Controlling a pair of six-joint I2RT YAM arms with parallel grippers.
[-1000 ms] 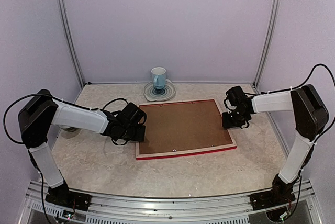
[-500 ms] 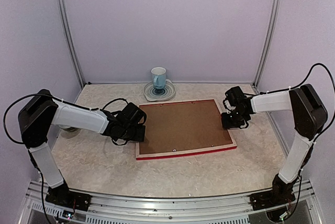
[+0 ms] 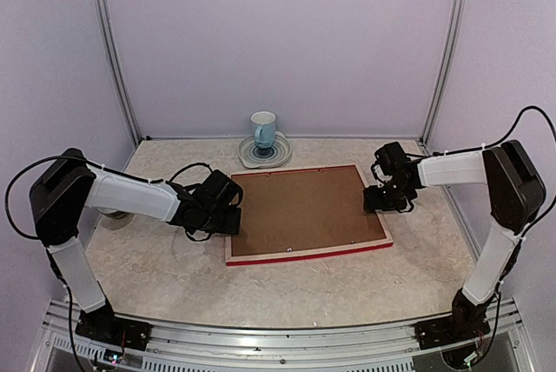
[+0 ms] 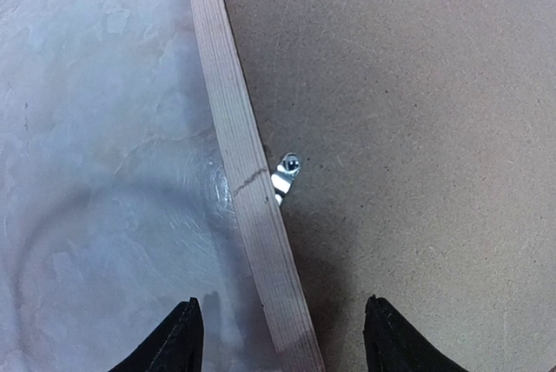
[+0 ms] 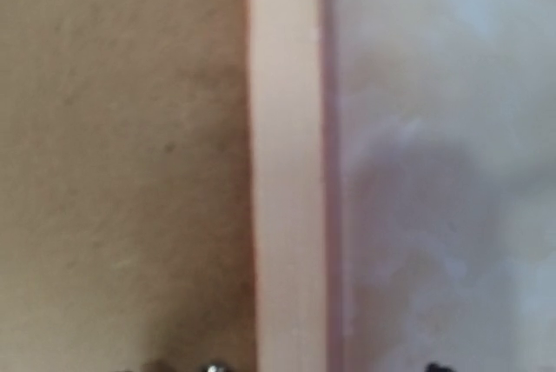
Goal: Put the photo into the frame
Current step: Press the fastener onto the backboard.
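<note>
– On the table from overhead: where's the frame?
– Flat, mid-table, reverse side up. frame (image 3: 306, 253) shows red along its near edge, and a brown backing board (image 3: 300, 209) fills it. A mug (image 3: 263, 129) on a saucer (image 3: 261, 160) sits just behind the far edge.
– Arms?
– left gripper (image 3: 233, 215) is low at the frame's left edge, right gripper (image 3: 375, 202) low at its right edge. Can't read the jaws from this view.
– Left wrist cam?
– Jaws released. Two black fingertips (image 4: 184, 342) stand apart, one over the table (image 4: 95, 129) and the other over the board. The pale wood rail runs between them with a gap on each side, nothing pinched. A small metal tab (image 4: 285, 176) sits on the board right against the rail.
– Right wrist cam?
– Blurry and very close. Board on the left, wood rail upright down the middle, marbled tabletop on the right. Only specks of the fingers show at the bottom edge, so I can't tell whether that one is released or clenched.
</note>
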